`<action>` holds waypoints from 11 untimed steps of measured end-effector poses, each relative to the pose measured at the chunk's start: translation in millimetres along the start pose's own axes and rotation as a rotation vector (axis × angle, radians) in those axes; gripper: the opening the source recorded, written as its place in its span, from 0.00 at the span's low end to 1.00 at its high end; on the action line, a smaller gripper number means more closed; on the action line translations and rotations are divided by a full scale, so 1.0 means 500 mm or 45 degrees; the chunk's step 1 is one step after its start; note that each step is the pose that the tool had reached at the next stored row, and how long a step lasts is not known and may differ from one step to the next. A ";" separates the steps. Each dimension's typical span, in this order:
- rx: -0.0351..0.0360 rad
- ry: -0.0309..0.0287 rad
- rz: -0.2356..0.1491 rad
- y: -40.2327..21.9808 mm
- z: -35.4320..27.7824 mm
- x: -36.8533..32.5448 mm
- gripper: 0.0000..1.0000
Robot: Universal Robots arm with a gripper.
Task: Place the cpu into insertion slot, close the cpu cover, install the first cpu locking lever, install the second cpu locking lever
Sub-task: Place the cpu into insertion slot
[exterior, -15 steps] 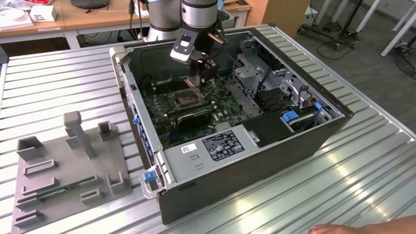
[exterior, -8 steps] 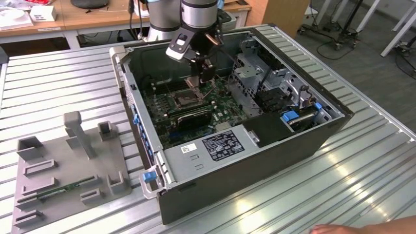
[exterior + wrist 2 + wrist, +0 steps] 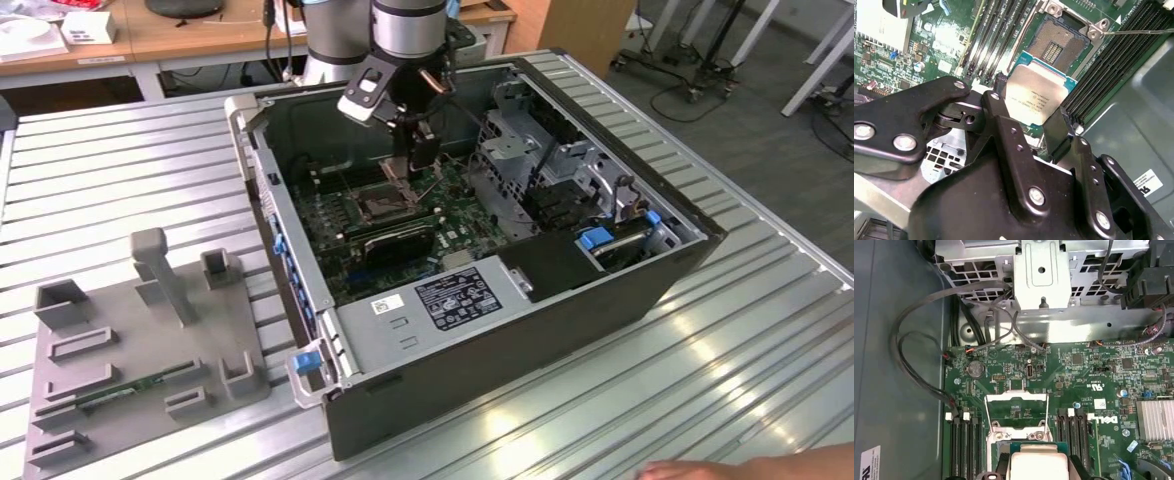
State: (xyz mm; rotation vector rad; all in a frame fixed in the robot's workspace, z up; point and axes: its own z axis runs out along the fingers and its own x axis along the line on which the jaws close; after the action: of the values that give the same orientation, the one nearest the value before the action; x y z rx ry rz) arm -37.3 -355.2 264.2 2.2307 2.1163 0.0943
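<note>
My gripper [image 3: 1029, 111] is shut on the cpu [image 3: 1035, 97], a flat square chip with a silvery top and a green edge. One finger [image 3: 998, 102] presses one side of the chip and the other finger [image 3: 1060, 127] the opposite side. The chip hangs tilted a little above and short of the insertion slot [image 3: 1059, 42], whose dark pin field lies uncovered. The cpu cover [image 3: 1016, 411], a thin silver frame with a window, stands swung open just beyond the cpu [image 3: 1034, 460]. In the exterior view the gripper [image 3: 416, 160] reaches down into the open computer case over the insertion slot [image 3: 376, 207].
Long black memory slots [image 3: 999, 35] flank the socket on both sides. A thin lever wire [image 3: 1136, 31] sticks out beside the socket. Grey cables [image 3: 919, 355] loop along the case wall. A drive cage [image 3: 521, 140] stands beside the arm. A grey fixture tray [image 3: 134, 340] lies on the table, and a hand [image 3: 747, 468] rests at the front edge.
</note>
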 end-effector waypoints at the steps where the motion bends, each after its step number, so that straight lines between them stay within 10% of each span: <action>1: -0.0001 0.0000 0.000 0.000 0.000 0.000 0.54; 11: -0.0312 0.0152 -0.008 -0.025 0.013 -0.001 0.54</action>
State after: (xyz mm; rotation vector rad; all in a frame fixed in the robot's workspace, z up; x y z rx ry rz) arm -49.2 -355.2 256.8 2.2154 2.1162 0.1328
